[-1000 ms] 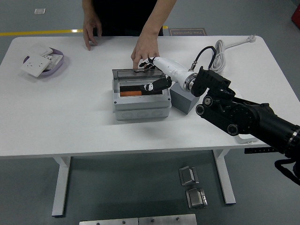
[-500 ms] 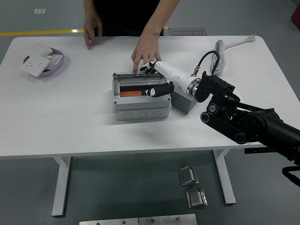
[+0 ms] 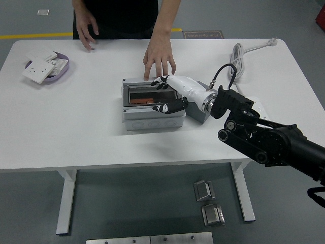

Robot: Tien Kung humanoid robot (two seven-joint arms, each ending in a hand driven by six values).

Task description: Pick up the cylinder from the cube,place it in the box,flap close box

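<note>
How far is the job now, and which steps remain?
Done: the orange cylinder lies inside the grey box, no longer on the grey cube. In hand: the right hand rests over the box's clear lid, while a person's hand rests on the table just behind the box. Left: confirming that the lid is fully shut.

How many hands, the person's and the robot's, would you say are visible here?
3: the person's hand above the far edge, the person's other hand behind the grey plastic box, the robot's white right hand over it.
</note>
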